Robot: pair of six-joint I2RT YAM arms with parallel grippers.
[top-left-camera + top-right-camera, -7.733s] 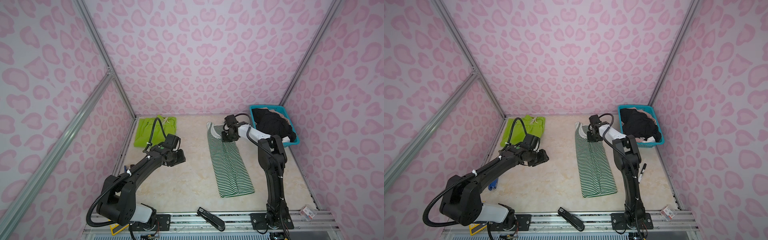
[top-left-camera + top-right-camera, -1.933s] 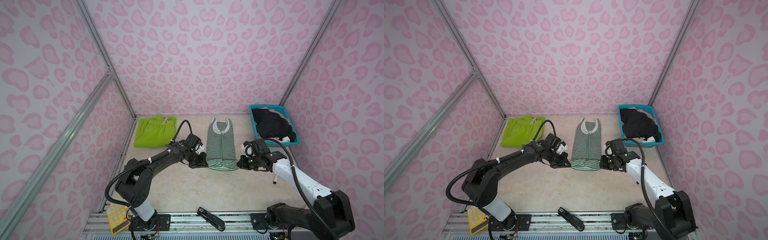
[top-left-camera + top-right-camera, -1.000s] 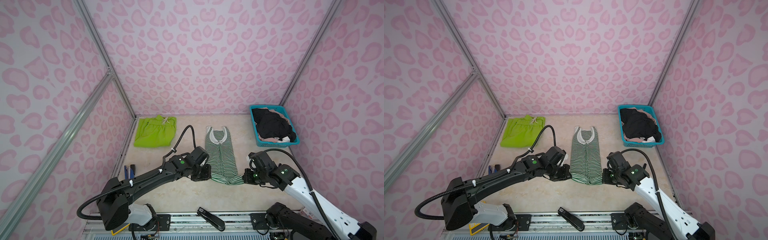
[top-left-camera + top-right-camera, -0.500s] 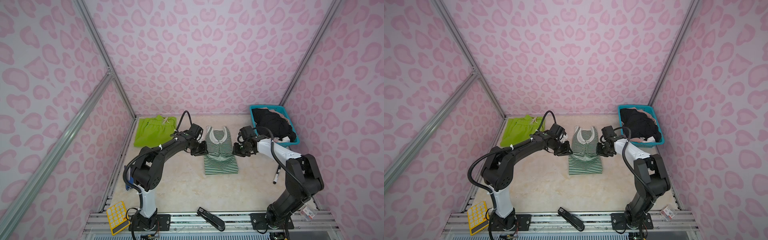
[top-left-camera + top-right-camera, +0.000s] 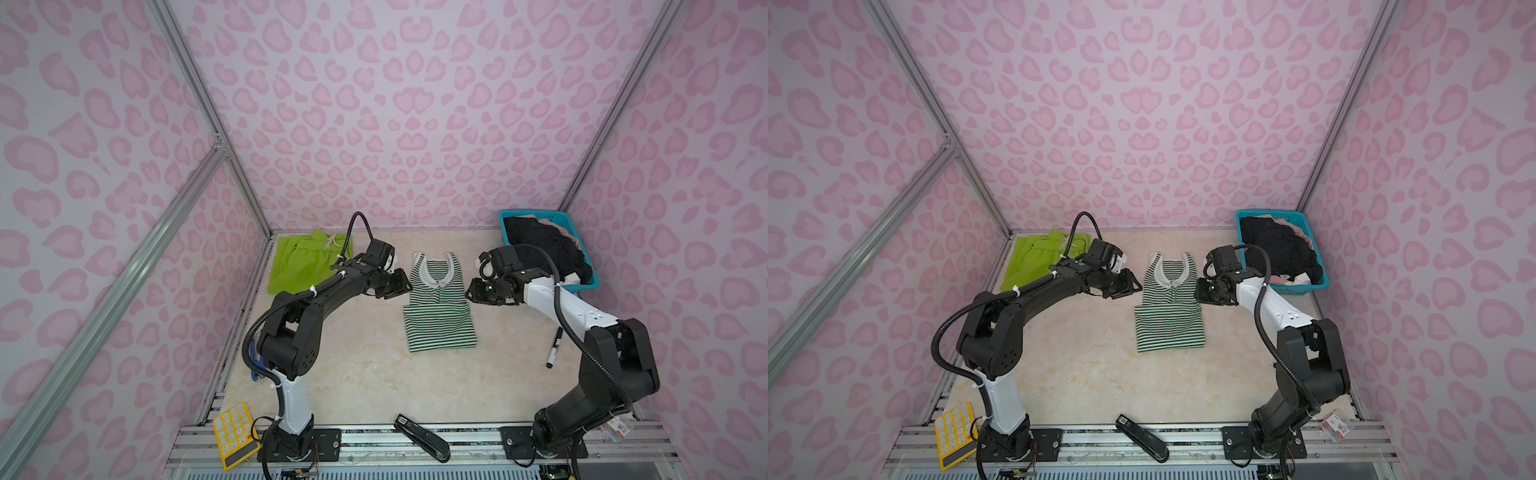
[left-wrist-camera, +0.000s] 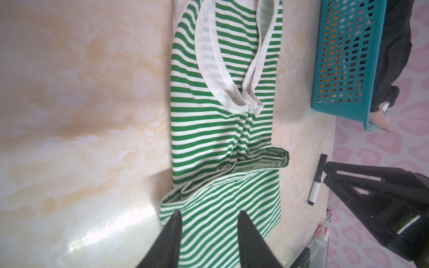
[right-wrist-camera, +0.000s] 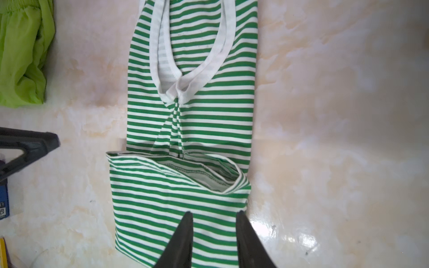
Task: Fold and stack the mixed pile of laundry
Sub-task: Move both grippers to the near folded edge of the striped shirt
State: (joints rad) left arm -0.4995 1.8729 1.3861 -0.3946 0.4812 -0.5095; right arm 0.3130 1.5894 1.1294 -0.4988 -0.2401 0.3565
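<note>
calculator: yellow calculator, near left corner, by the left arm's base
shorts: lime-green shorts flat at far left; of the wrist views only the right one catches their edge
left gripper: left gripper just beside the top's left edge; top views don't settle the fingers. Left wrist view shows them a little apart, stripes visible in the gap, nothing pinched
top: green-and-white striped top mid-table between the grippers, near half folded up over the body, neckline toward the far wall. Wrist views show the hem gaping loose along the fold
stapler: black stapler on the near rail
right gripper: right gripper just beside the top's right edge; right wrist view shows a narrow gap, nothing held
marker: black marker right of the top, also in left wrist view
basket: teal basket far right corner, black clothes heaped inside. Beige-pink piece hangs over a corner
</note>
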